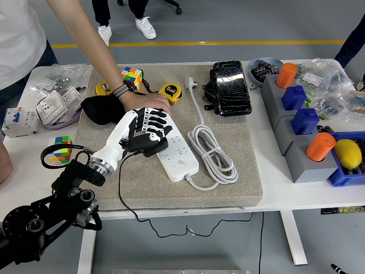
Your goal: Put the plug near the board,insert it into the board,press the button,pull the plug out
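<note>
You are looking at the white power strip (174, 149) lying at an angle on the grey mat (239, 171) on the desk (296, 188). Your left hand (144, 130) is reaching in over the strip's far end, its fingers (155, 117) curling around a black plug (147, 143) and clamping on it; the plug is sitting at the strip's left edge, touching or just above it, and you cannot tell whether its pins are seated. A thin black cable (126, 200) is trailing from the plug toward the desk's near edge. A person's hand (142, 101) is pressing on the far end of the strip, just behind your fingers. The strip's own white cord (212, 153) is lying coiled just right of the strip, running up to its white plug (191, 84) beyond it. A yellow tape measure (171, 92) is lying just beyond the strip's far end.
</note>
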`<state>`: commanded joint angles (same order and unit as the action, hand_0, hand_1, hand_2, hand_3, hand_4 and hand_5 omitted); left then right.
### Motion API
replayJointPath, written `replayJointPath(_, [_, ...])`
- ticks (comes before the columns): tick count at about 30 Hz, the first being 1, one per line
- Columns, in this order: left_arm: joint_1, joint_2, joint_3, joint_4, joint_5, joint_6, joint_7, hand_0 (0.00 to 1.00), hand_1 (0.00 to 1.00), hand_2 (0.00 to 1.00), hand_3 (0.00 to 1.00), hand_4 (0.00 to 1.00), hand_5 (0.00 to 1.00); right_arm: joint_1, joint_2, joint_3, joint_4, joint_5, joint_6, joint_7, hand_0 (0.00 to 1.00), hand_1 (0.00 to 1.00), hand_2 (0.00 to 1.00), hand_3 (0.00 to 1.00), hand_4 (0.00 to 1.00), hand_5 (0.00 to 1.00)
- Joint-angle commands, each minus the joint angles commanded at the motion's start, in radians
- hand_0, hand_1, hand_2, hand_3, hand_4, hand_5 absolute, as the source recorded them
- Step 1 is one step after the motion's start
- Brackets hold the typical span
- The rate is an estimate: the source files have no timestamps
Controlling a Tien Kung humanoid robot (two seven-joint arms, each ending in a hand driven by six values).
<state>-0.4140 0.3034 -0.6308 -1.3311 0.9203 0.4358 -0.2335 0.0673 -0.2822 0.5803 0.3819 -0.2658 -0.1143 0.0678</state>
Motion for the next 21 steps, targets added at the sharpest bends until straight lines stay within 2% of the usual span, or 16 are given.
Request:
replayJointPath(1, [0.001,-0.001,0.001,0.002,-0.01,0.004,-0.015,0.694,0.71,0.645,0.626,0.869,0.276,0.0,0.0,0.0,0.0,0.0,0.0,0.0,0.572,0.64,0.603,0.538,0.923,0.47])
replayJointPath(3, [0.003,-0.002,-0.001,0.005,-0.026,0.013,-0.043,0.694,0.71,0.645,0.626,0.869,0.276,0.001,0.0,-0.002,0.0,0.0,0.0,0.0,0.572,0.64,0.603,0.538,0.923,0.47])
replayJointPath(6, [0.004,-0.002,0.001,0.005,-0.036,0.018,-0.057,0.694,0.71,0.645,0.626,0.869,0.276,0.002,0.0,-0.001,0.0,0.001,0.0,0.0,0.572,0.64,0.603,0.538,0.923,0.47])
replayJointPath(21, [0.005,0.004,0.001,0.003,-0.036,0.02,-0.055,0.682,0.689,0.634,0.623,0.882,0.278,0.007,-0.004,-0.009,0.002,0.003,0.0,0.0,0.572,0.64,0.603,0.538,0.923,0.47])
